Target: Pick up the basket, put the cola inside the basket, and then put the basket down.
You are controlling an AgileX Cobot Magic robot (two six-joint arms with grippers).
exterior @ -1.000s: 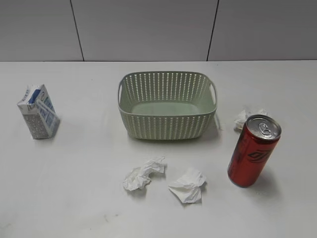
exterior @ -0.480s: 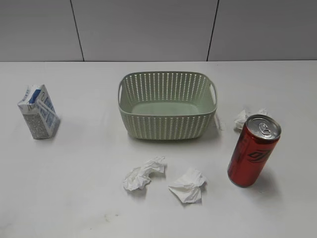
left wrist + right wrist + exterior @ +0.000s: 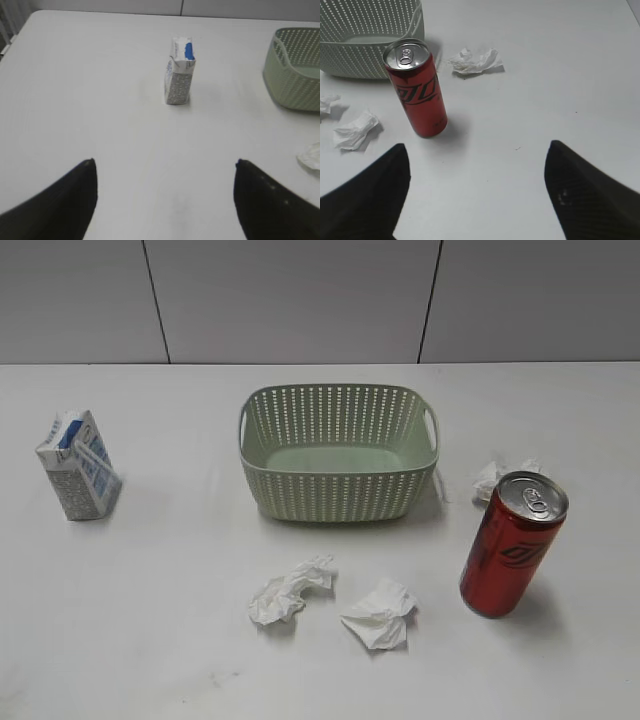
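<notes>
The pale sage-green basket (image 3: 338,452) stands empty on the white table at centre back; it also shows in the left wrist view (image 3: 296,70) and the right wrist view (image 3: 367,40). The red cola can (image 3: 512,544) stands upright to the basket's front right, and in the right wrist view (image 3: 418,88) it is ahead and left of my jaws. My left gripper (image 3: 164,167) is open and empty above bare table. My right gripper (image 3: 477,150) is open and empty, short of the can. Neither gripper shows in the exterior view.
A white-and-blue carton (image 3: 78,465) stands at the left, also in the left wrist view (image 3: 179,71). Crumpled tissues lie in front of the basket (image 3: 290,590) (image 3: 381,614) and to its right (image 3: 497,476), near the can (image 3: 476,61).
</notes>
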